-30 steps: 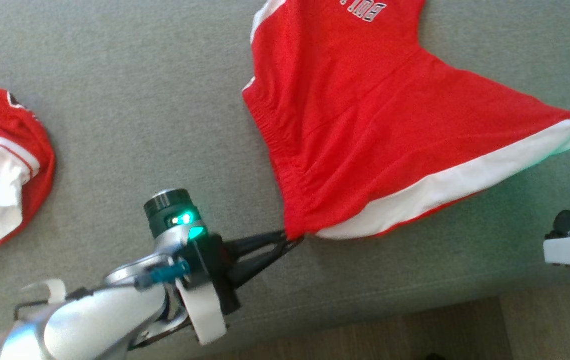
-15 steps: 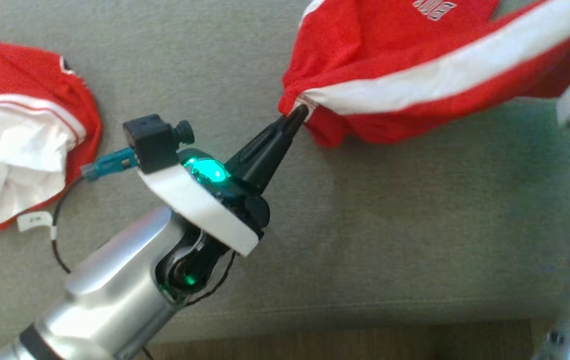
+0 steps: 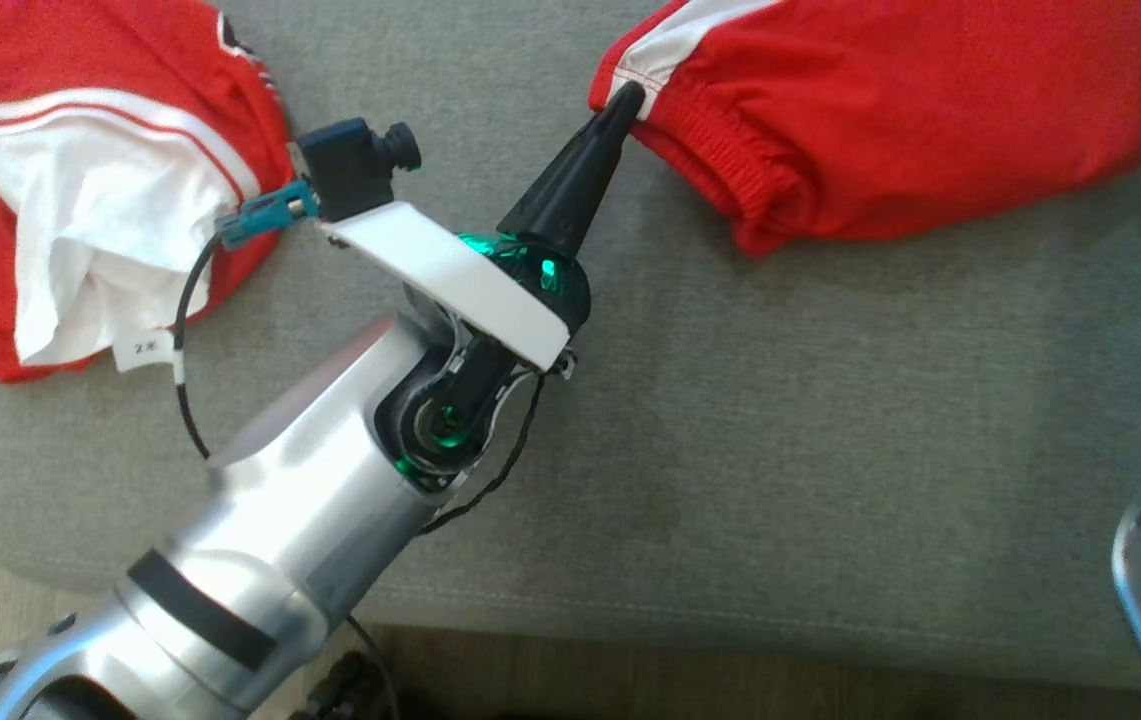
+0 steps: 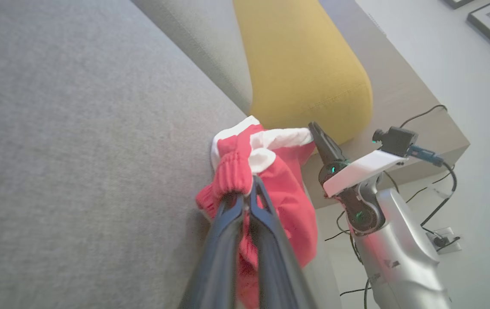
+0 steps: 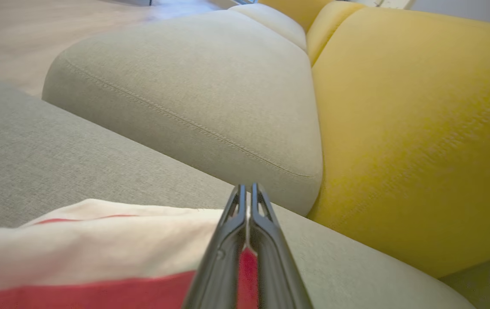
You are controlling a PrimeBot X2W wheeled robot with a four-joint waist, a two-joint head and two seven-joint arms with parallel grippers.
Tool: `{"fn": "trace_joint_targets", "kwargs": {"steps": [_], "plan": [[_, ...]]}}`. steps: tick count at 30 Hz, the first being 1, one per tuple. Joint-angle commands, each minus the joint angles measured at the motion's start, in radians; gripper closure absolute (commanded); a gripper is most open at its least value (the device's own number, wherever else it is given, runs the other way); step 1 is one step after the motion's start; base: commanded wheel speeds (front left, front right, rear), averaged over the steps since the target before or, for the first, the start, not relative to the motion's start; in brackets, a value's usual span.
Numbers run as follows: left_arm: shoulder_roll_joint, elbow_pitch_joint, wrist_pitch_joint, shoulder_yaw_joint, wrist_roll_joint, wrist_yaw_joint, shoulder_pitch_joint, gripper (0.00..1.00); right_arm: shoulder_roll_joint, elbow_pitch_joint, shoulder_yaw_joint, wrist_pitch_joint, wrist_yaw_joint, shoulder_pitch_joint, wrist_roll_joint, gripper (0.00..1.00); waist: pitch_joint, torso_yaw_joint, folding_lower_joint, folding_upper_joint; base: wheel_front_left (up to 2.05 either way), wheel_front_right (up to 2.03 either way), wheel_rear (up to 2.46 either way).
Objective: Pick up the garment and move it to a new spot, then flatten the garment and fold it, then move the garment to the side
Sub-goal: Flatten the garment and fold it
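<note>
Head view, left gripper (image 3: pixel 627 98) closed on the waistband corner of the red garment (image 3: pixel 910 120), far right on the grey sofa (image 3: pixel 830 420), left wrist view, right gripper (image 4: pixel 312 126) closed on its white stripe near a yellow cushion (image 4: pixel 305 64), right wrist view, cloth between the pressed fingers (image 5: pixel 227 253).

Soft matt cloth, dull black plastic, satin metal

Reads as smooth red knit on the garment (image 3: pixel 880 130), matt, with ribbed gathered elastic at the waistband and a flat white band; looks coarse, grey and woven on the sofa seat (image 3: pixel 780 430); turns finer, almost velvety, on the yellow cushion (image 4: pixel 305 73). Shows matt black plastic on the left gripper (image 3: pixel 627 95), with a slight sheen on the right gripper (image 5: pixel 248 189); gleams as brushed silver metal along the left forearm (image 3: pixel 300 500), below a matt white plastic bracket (image 3: pixel 450 285). Looks like brown wood on the floor (image 3: pixel 680 680).
</note>
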Motion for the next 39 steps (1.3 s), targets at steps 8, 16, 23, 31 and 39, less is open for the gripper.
{"fn": "trace_joint_targets", "kwargs": {"steps": [8, 16, 23, 31, 39], "plan": [[0.017, 0.013, 0.013, -0.021, -0.038, 0.000, -0.053, 1.00, -0.023, 0.207, 0.067, -0.104, 0.000, -0.160, -0.059, 1.00, 0.031, 0.038, -0.0002, 0.0000, 0.00, 0.00, 0.00], [0.027, 0.035, -0.001, -0.043, 0.005, 0.000, -0.055, 0.00, 0.005, 0.311, -0.014, -0.188, 0.000, -0.182, -0.050, 0.00, 0.008, 0.030, -0.0002, 0.0000, 0.00, 0.00, 0.00], [0.047, 0.028, -0.006, 0.116, 0.365, 0.018, 0.025, 0.00, -0.001, 0.420, -0.082, -0.169, 0.000, -0.172, 0.099, 0.00, -0.045, 0.015, -0.0002, 0.0000, 0.00, 0.00, 0.00], [-0.019, -0.135, -0.007, 0.292, 0.794, 0.112, 0.235, 0.00, -0.132, 0.537, -0.070, -0.015, 0.000, -0.153, 0.211, 0.00, -0.068, 0.057, -0.0002, 0.0000, 0.00, 0.00, 0.00], [-0.070, -0.229, -0.007, 0.361, 0.968, 0.091, 0.415, 0.00, -0.224, 0.639, -0.008, 0.184, 0.000, -0.125, 0.271, 0.00, -0.076, 0.109, -0.0002, 0.0000, 0.00, 0.00, 0.00]]}}
